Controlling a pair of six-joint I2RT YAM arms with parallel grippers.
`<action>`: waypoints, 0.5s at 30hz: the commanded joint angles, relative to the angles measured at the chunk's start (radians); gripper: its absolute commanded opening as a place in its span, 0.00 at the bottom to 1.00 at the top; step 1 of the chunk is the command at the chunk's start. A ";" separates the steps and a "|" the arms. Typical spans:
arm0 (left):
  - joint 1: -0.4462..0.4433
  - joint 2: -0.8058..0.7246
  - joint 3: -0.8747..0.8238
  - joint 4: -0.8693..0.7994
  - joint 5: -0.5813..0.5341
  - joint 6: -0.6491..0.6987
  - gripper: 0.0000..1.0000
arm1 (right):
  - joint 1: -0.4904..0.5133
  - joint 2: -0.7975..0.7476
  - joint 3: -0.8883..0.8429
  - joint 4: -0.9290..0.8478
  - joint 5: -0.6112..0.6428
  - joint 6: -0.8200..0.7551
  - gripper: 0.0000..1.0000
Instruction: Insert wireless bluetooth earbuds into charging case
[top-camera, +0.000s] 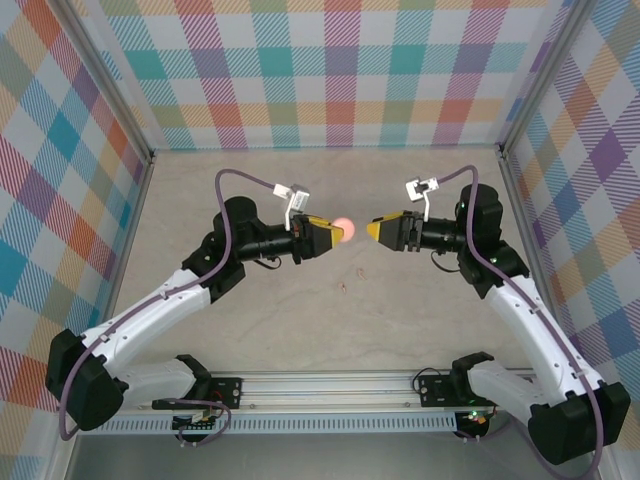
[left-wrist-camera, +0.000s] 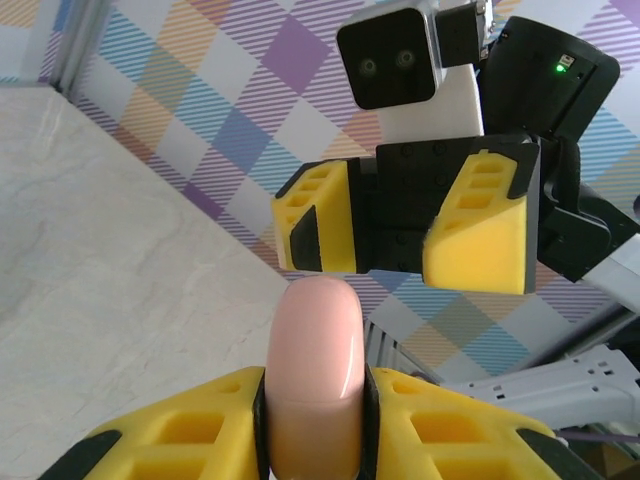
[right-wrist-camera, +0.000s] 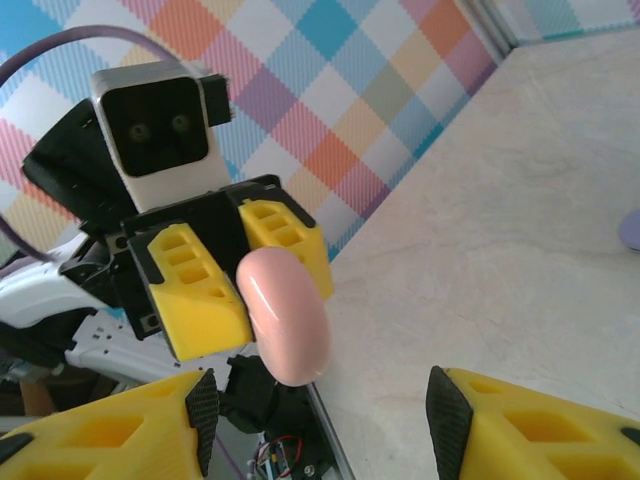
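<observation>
Left gripper (left-wrist-camera: 315, 390): jaws clamped on pink charging case (left-wrist-camera: 312, 335).
Right gripper (left-wrist-camera: 395, 240): jaws apart; should square up before prying lid.

Probable case (top-camera: 344, 229) in left end effector (top-camera: 337, 234), right end effector (top-camera: 371, 231) opposite

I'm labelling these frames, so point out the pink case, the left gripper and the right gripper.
pink case (left-wrist-camera: 312, 370), left wrist view, middle of its glossy front.
left gripper (top-camera: 333, 234), top external view, midway between its fingertips.
right gripper (left-wrist-camera: 395, 245), left wrist view, midway between its fingertips.
</observation>
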 joint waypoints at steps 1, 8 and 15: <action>-0.022 -0.036 -0.001 0.054 0.032 0.046 0.29 | 0.031 0.002 0.013 0.031 -0.025 -0.003 0.59; -0.036 -0.048 0.007 0.056 0.050 0.054 0.29 | 0.082 0.018 0.037 0.031 -0.024 -0.027 0.60; -0.050 -0.050 0.022 0.035 0.062 0.069 0.30 | 0.109 0.025 0.049 0.056 -0.042 -0.027 0.56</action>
